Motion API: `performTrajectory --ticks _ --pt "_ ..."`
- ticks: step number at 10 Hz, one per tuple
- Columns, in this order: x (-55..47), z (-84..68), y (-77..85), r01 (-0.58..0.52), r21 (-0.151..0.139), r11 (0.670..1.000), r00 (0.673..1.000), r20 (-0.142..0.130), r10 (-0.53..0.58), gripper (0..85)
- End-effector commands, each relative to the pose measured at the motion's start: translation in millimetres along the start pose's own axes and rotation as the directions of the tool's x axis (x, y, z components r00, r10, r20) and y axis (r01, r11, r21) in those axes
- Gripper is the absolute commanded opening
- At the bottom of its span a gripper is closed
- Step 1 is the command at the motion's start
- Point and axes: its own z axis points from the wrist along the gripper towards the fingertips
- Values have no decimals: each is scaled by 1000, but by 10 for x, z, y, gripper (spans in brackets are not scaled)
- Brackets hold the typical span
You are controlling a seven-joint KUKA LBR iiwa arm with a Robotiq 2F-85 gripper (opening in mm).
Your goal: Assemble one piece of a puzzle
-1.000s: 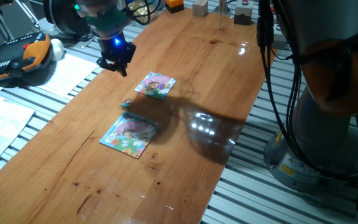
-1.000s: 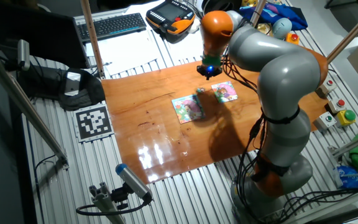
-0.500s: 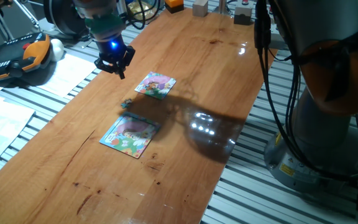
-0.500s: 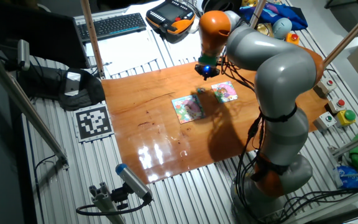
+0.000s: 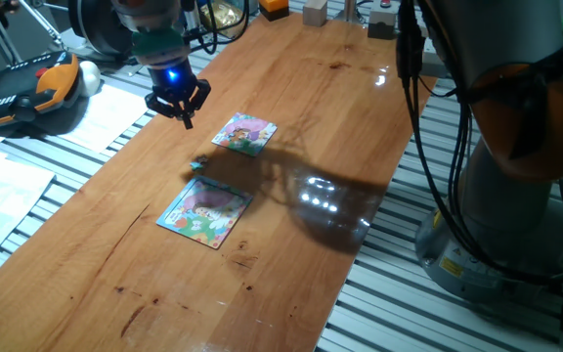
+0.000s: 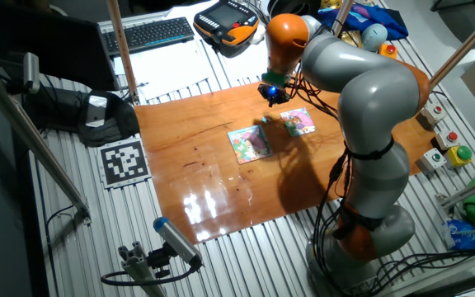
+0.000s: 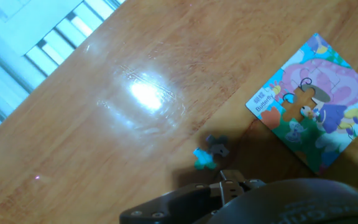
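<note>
Polished wooden tabletop (image 5: 291, 117) is seen carrying two flat square jigsaws, set on a ribbed metal bench. The gripper (image 5: 177, 102) is held above the wood near the table's edge, beside a teach pendant (image 5: 27, 93); its fingers appear slightly parted with nothing between them, though this cannot be told for certain. The piece (image 7: 204, 157), tiny and teal, is seen lying loose on the wood in the hand view, touching a small grey bit (image 7: 217, 145). The puzzle (image 5: 244, 133), with a pink and purple cartoon picture, lies well apart from the gripper. A larger blue-bordered puzzle (image 5: 205, 210) lies nearer the camera, with the piece between the two.
</note>
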Motion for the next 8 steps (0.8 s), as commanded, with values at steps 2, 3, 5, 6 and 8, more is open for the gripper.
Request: performTrajectory --ticks 2,3,5,6,8 --pt "5 -6 2 -16 31 999 1000 -14 16 0" --pt "4 -3 4 -71 33 997 997 -21 71 0" --pt "7 2 6 -146 37 989 989 -32 147 0" --pt "8 5 5 -157 37 987 987 -35 158 0" --pt "17 10 5 -182 37 983 982 -47 183 0"
